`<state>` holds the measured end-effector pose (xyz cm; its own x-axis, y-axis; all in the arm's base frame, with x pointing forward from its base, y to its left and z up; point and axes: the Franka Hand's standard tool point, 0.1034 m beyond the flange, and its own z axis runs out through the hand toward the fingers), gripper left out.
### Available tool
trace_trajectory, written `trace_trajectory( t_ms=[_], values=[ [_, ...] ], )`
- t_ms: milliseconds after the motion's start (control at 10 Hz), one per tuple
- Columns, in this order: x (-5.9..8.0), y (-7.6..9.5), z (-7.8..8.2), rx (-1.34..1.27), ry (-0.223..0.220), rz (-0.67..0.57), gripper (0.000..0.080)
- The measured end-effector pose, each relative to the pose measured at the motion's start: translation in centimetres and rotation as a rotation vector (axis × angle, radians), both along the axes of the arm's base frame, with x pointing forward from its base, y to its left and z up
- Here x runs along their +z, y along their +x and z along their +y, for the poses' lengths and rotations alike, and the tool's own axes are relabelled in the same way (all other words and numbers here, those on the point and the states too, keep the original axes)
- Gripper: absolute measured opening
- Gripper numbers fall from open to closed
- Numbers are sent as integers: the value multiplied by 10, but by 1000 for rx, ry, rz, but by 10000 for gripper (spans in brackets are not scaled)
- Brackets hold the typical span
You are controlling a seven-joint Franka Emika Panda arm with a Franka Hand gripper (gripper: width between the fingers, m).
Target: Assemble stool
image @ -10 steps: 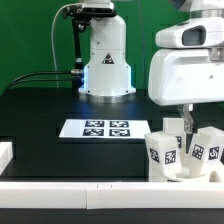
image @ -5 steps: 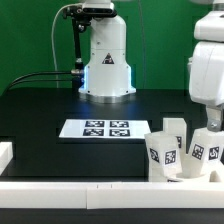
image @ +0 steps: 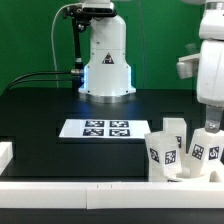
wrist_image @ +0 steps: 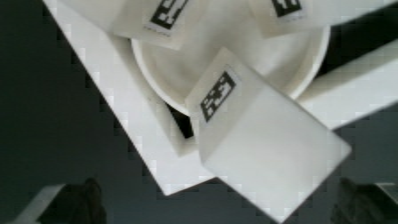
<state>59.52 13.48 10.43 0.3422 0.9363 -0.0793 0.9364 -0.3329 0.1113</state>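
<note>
The stool parts lie in a heap at the front of the exterior view's right, against the rail. Three chunky white legs with tags (image: 165,152) stand or lean there. In the wrist view the round seat disc (wrist_image: 231,50) lies under a leg (wrist_image: 267,145) that crosses it, with more tagged legs at its far rim. My gripper (image: 212,124) hangs just above the heap's right side. In the wrist view my gripper (wrist_image: 222,212) is open and empty, its dark fingertips (wrist_image: 71,203) wide apart on either side of the leg's end.
The marker board (image: 95,129) lies on the black table left of the heap. A long white rail (image: 90,190) runs along the front edge, with another piece (image: 5,153) at the left. The robot base (image: 105,60) stands at the back.
The arm's wrist has turned in place, uncovering the area above the heap. The stool parts have not moved.
</note>
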Motion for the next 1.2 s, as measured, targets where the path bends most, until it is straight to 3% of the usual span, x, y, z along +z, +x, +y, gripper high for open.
trace_trajectory(
  t_ms=[200,300,800,1000,1200],
  values=[
    [-8,-7,17,238,-81,30,649],
    [-14,-9,17,350,-117,54,649],
    [-16,-9,-3,617,-168,124,649],
    [-28,-9,-8,665,-179,146,649],
    [-32,-9,-10,638,-178,147,649]
  ],
)
